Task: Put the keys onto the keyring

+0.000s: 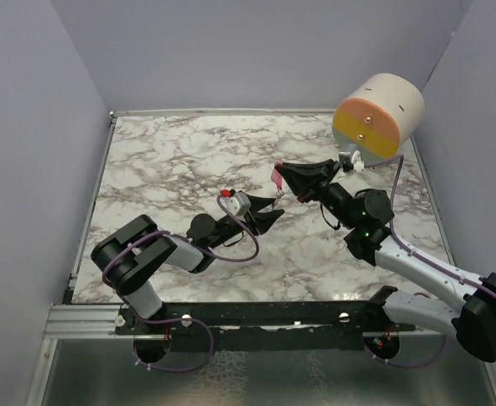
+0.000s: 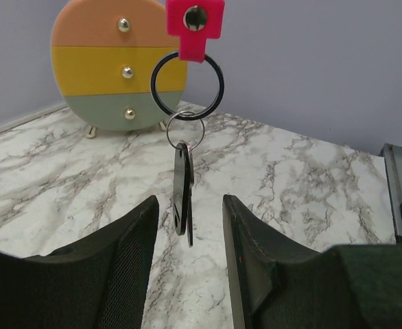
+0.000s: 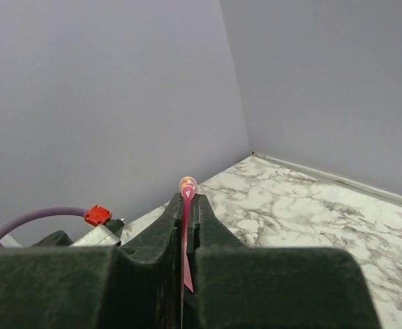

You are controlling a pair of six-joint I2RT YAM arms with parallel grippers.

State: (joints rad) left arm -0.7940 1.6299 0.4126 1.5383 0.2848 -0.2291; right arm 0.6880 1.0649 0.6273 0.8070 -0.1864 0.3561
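The right tool pinches the pink keyring edge-on.

Overhead looks down; close wrist views both show keyring

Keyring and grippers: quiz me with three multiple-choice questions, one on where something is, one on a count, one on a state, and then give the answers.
1. Where is the key?
A. Lying flat on the marble
B. Hanging from the keyring, between the open fingers of the left gripper
C. In a bowl

2. How many colour bands does the round drawer unit have on its front?
A. One
B. Five
C. Three

3. What state is the right gripper in?
A. Shut on the keyring's pink tag
B. Wide open and empty
C. Shut on a cloth

Answers:
1 B: the left wrist view shows the key dangling from the rings under the tag.
2 C: there are orange, yellow and green bands.
3 A: the right wrist view shows the pink strip pinched between closed fingers.
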